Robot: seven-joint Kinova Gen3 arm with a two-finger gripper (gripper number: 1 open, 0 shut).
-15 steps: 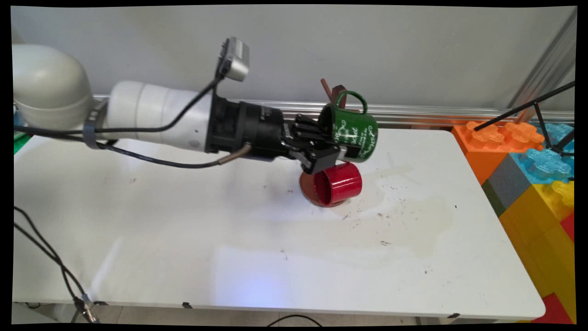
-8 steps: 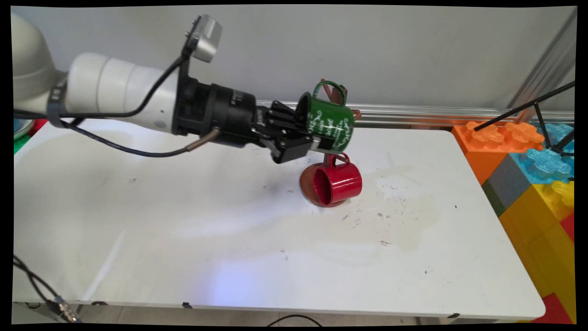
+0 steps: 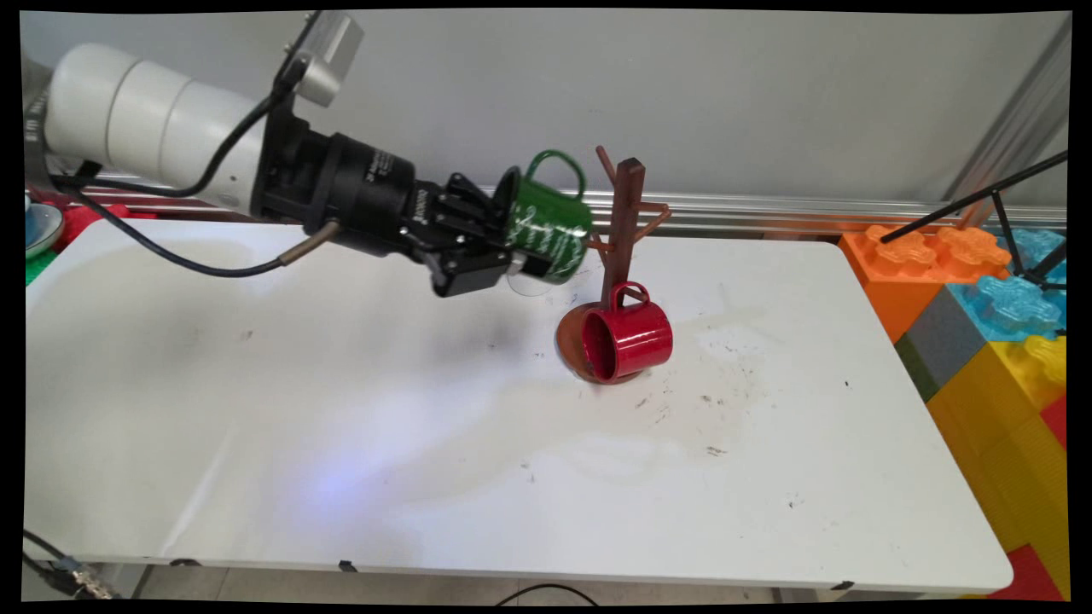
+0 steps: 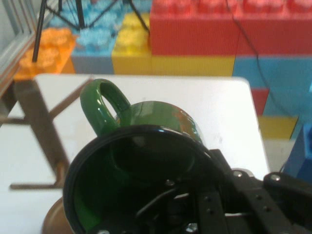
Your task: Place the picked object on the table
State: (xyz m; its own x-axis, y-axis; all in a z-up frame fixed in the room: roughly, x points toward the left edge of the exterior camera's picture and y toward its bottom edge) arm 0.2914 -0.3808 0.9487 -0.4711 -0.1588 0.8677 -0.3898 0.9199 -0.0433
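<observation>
My gripper [image 3: 499, 247] is shut on the rim of a green mug [image 3: 546, 226] with white lettering, holding it on its side in the air with the handle up. The mug hangs just left of a brown wooden mug tree [image 3: 624, 223], clear of its pegs. A red mug [image 3: 630, 339] hangs by its handle on a low peg of the tree, over the round base. In the hand view the green mug [image 4: 146, 161] fills the lower middle with its dark mouth toward the camera, and the mug tree's post [image 4: 41, 126] stands at the left.
Large toy building blocks in orange, blue, yellow and red [image 3: 990, 324] are stacked past the table's right edge, with a black tripod leg [image 3: 981, 198] over them. An aluminium rail [image 3: 810, 209] runs along the wall behind the white table [image 3: 426, 443].
The arm has drawn back to the left, carrying the green mug off the mug tree. The tree's post, hidden before, now shows. The red mug has stayed in place.
</observation>
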